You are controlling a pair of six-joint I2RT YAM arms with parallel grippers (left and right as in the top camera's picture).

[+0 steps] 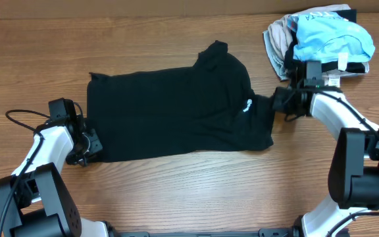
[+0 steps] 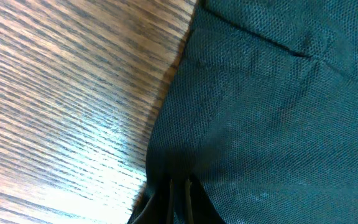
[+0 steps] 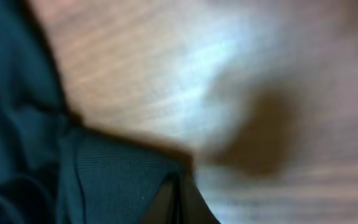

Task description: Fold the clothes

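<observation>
The black garment [image 1: 176, 108] lies spread flat across the middle of the table, with a small white tag [image 1: 247, 106] near its right side. My left gripper [image 1: 89, 143] is shut on the garment's lower left corner; in the left wrist view the mesh fabric [image 2: 278, 112] is pinched between the jaws [image 2: 180, 199]. My right gripper [image 1: 276, 104] is shut on the garment's right edge; the right wrist view shows the fabric [image 3: 117, 180] caught at the fingertips [image 3: 180, 199].
A pile with a light blue garment [image 1: 331, 36] and a beige garment [image 1: 280, 39] sits at the back right corner, just behind my right arm. Bare wooden table [image 1: 176, 191] surrounds the black garment.
</observation>
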